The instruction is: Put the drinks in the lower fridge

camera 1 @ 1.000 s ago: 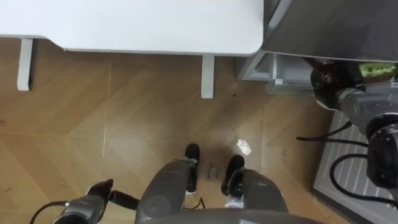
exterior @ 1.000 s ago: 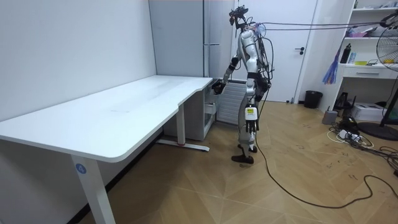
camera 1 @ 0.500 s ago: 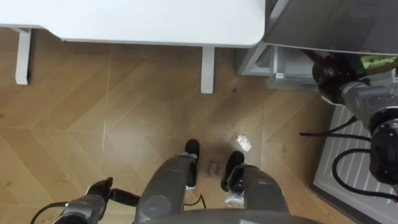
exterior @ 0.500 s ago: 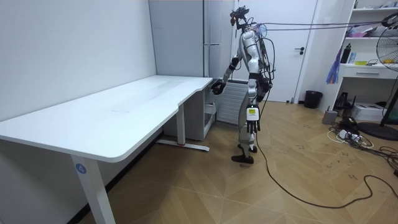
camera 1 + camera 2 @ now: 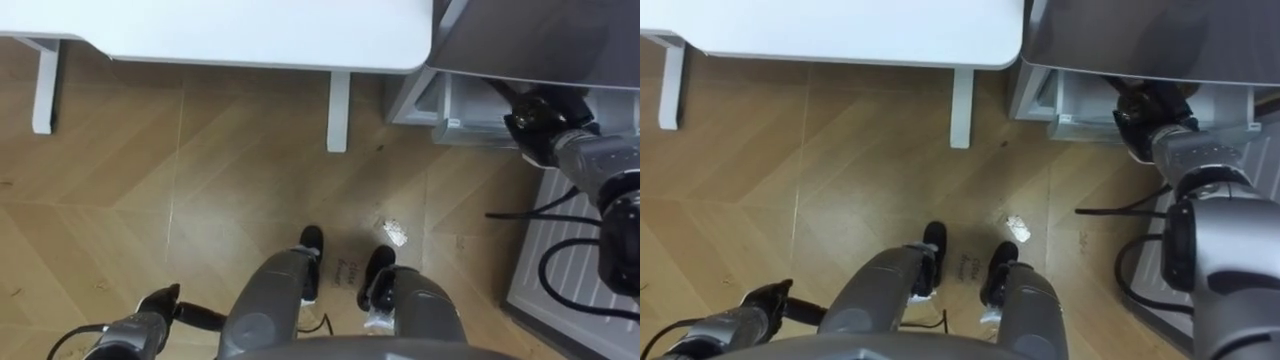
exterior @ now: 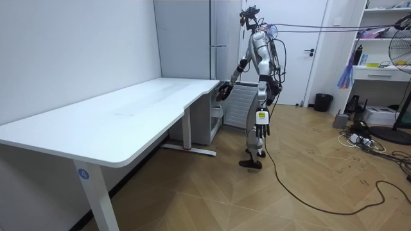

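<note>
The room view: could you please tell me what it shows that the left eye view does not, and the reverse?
Room view adds: the door, shelf, fan and bin, with the robot standing whole at the end of the desk by the fridge. Left eye view adds: a paper scrap on the floor near its feet, and the open drawer from above. Both: desk, fridge, right hand at the lower fridge, left hand hanging at its side.

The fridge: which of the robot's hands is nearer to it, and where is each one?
Right. The right hand is at the lower compartment of the fridge. The left hand hangs low beside the robot's left leg, well away from it.
</note>
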### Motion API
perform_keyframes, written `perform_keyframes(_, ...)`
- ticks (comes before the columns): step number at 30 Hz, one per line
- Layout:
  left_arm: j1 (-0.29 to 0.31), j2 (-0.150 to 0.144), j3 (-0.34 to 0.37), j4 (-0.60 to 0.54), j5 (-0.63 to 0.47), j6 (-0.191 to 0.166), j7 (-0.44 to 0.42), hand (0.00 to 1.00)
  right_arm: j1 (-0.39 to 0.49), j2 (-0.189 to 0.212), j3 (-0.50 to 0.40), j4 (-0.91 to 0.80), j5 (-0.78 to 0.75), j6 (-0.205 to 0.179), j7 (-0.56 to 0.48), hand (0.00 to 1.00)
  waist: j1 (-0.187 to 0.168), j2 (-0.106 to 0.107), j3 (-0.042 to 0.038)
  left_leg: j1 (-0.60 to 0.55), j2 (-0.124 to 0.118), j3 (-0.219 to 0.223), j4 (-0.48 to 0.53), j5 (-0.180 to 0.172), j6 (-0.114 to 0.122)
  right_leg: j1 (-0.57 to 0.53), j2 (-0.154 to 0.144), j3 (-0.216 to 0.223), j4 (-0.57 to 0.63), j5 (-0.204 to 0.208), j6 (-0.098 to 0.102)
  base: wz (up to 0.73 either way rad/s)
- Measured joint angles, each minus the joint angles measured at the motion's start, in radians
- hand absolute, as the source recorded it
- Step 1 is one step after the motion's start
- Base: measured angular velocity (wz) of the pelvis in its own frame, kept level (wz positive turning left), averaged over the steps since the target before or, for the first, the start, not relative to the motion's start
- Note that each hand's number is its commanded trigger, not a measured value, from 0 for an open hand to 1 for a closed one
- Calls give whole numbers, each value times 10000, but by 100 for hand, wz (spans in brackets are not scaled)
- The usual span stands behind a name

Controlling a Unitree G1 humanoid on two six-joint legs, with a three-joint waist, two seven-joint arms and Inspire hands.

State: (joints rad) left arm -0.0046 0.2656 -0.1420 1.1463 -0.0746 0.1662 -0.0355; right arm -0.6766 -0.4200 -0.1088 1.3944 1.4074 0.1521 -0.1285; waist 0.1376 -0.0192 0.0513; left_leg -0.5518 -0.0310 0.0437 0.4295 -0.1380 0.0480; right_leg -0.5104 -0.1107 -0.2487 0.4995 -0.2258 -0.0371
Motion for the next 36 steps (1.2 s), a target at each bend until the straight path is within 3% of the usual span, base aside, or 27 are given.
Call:
perform_keyframes(11, 18, 1, -1, -39, 11, 7, -187, 0, 0, -93, 76, -126, 64, -99, 129, 0, 100, 20, -19, -73, -33, -11, 226, -3, -4, -145, -97, -16, 397, -119, -56, 1)
perform_keyframes(16, 23, 2, 1, -49, 10, 6, -175, 0, 0, -93, 83, -146, 64, -105, 129, 0, 104, 95, -89, -111, -22, -12, 337, -1, -6, -165, -102, -22, 540, -130, -75, 0)
perform_keyframes(36, 107, 27, -3, -65, 0, -6, -180, 0, 85, -92, 113, -88, -216, 20, 345, 0, 35, 63, -107, 109, -8, -1, 435, 0, -4, 86, -113, -24, 497, -115, -79, 0)
